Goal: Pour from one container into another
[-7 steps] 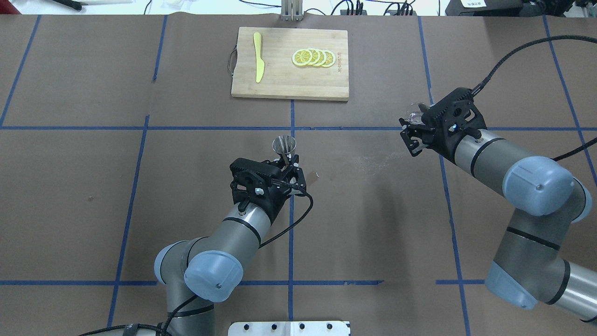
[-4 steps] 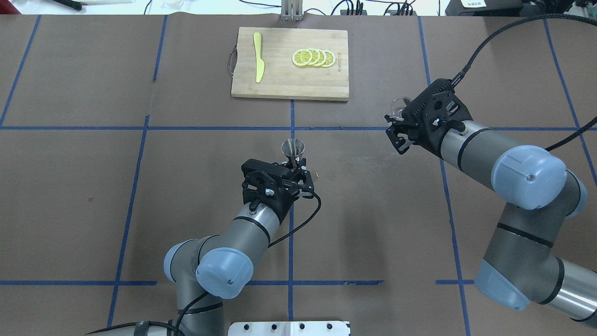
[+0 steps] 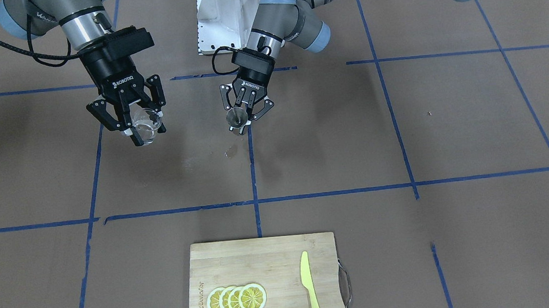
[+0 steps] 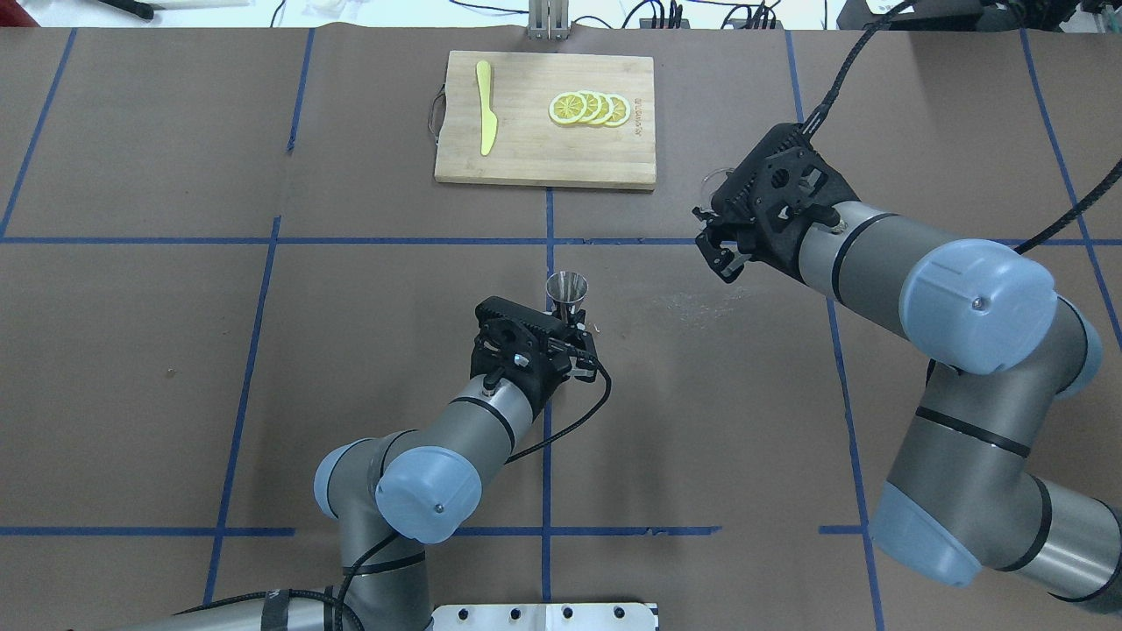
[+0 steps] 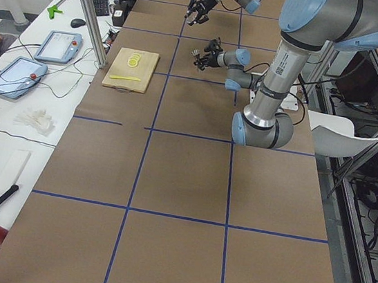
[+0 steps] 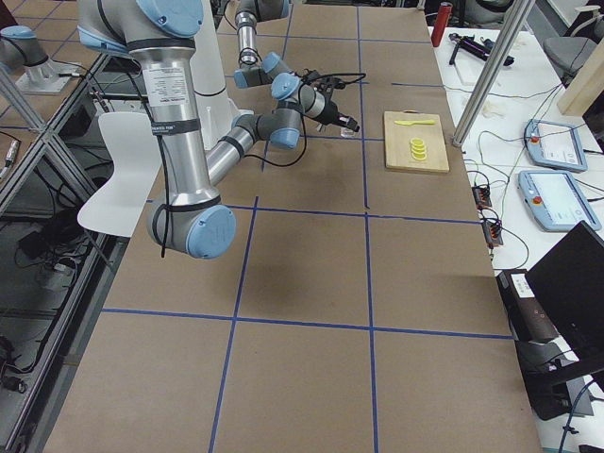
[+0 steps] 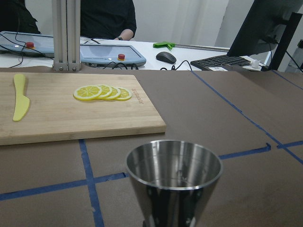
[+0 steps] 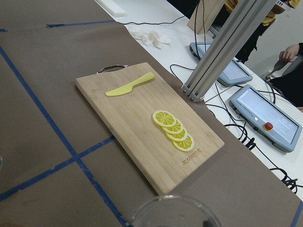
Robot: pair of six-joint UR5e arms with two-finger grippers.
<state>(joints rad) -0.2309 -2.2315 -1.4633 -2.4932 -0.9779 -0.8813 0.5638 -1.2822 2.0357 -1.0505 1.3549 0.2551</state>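
Measuring cup (image 3: 146, 125) sits clamped in your right gripper (image 3: 141, 134), seemingly level to avoid spilling. In the overhead view it is at two o'clock from the jigger (image 4: 567, 287), well apart. Left gripper (image 3: 248, 118) pinches the jigger mouth-up, ready to receive.

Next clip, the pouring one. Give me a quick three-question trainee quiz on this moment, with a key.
1. True or false: the left gripper holds the steel jigger upright.
2. The glass measuring cup is: A standing free, ungripped; B held in the right gripper; C tipped over the jigger.
3. Fill in: ___ lemon slices lie on the cutting board, which also carries a yellow knife.
Key: 1 true; 2 B; 3 four.
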